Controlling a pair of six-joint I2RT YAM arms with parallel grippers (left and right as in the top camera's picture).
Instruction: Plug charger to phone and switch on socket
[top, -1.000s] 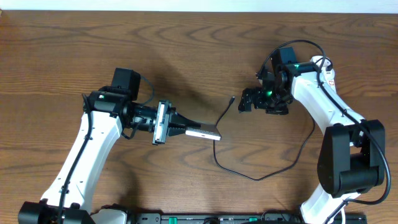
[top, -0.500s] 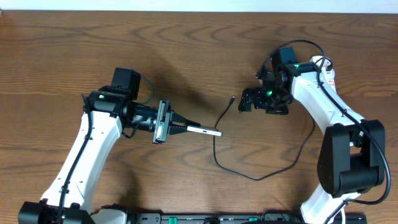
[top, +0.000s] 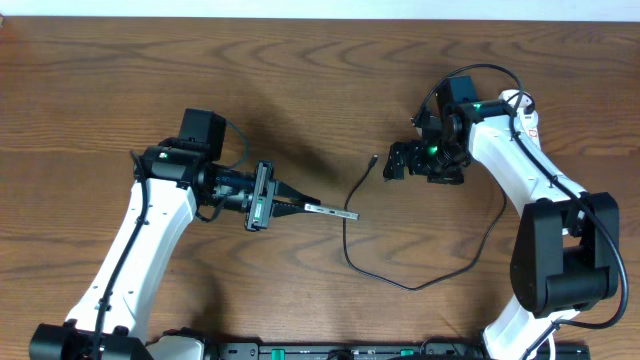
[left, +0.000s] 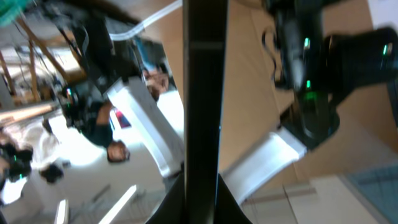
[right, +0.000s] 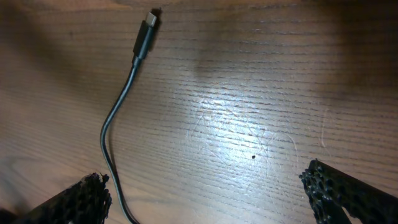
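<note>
Left hand (top: 303, 207) clamped on flat silver-edged phone (top: 335, 212), held edge-on above brown wooden surface (top: 300, 80), probably to present its port. Thin black charger cable (right: 104, 130) lies rightward, plug (right: 148, 22) free. Right hand (top: 394, 165) spread open beside plug.

The flat rectangular silver-edged smartphone (top: 332, 211) clamped in the left gripper (top: 303, 206) has been rolled about its long axis. A second ago only a thin slant of its broad face was visible to the overhead camera. Now only its thin edge is presented, as a narrow sliver above the wooden tabletop (top: 300, 80).
</note>
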